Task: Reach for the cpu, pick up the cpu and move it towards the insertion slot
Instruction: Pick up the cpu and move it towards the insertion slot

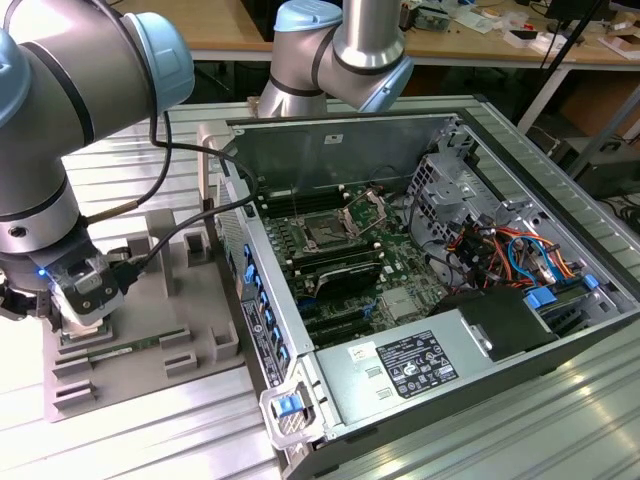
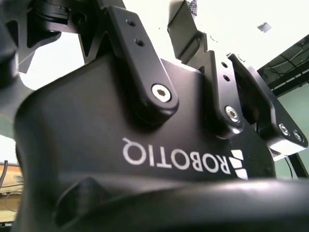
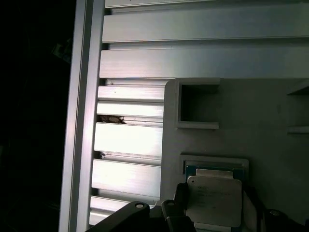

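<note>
The arm is bending low over the grey tray (image 1: 172,268) at the exterior view's left, and the gripper (image 1: 78,318) is hanging just above the tray's near corner, well clear of the open computer case (image 1: 330,150). In the first wrist view the cpu (image 3: 214,200) is showing its silvery top straight ahead of the gripper. It is lying flat in a shallow square pocket of the tray (image 3: 260,111), close to the edge where the tray is meeting the slatted aluminium worktop (image 3: 130,140). Dark parts of the jaws are showing on two opposite sides of the chip, hard by its edges, so the chip is sitting between them rather than off to one side. I cannot tell whether they are pressing on it or only standing around it. To my eye the chip is resting in its pocket, so I am judging the reach as good as done and the lift as not yet begun. Being square, the chip is offering no long axis to line up with. The insertion slot (image 1: 325,233) is waiting on the green board inside the case, well apart from the gripper towards the exterior view's right, with the case wall standing between. A long green memory stick (image 1: 125,350) is lying in the tray just beside the gripper, untouched.
</note>
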`<state>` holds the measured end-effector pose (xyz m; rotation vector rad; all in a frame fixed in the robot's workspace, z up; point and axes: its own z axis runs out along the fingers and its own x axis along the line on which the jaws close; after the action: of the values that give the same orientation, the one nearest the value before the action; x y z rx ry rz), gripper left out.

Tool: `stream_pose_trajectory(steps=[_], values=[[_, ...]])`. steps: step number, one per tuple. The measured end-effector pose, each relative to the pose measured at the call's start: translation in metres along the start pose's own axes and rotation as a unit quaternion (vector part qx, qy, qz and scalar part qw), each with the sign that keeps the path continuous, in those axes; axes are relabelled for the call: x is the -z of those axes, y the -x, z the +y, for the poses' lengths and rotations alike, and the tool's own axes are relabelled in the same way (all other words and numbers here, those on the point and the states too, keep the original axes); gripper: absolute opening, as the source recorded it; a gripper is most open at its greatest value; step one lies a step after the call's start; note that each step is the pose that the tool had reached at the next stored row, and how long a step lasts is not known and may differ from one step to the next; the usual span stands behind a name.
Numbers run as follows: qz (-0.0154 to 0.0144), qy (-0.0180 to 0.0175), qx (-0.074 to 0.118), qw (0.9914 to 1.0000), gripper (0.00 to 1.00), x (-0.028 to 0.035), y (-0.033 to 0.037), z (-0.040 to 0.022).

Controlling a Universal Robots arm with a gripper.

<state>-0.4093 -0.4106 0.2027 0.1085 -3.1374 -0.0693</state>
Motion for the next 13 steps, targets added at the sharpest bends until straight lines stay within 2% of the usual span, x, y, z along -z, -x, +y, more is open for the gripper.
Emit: stream_pose_trajectory(steps=[6,7,8,13], values=[[0.0001,0.0,0.0,1.0,0.54,-0.0001,-0.0001,0.0],[0.0,0.0,0.0,1.0,0.55,-0.0001,-0.0001,0.0],[0.0,0.0,0.0,1.0,0.61,-0.0001,-0.0001,0.0],[0.0,0.0,0.0,1.0,0.61,-0.0001,-0.0002,0.0]])
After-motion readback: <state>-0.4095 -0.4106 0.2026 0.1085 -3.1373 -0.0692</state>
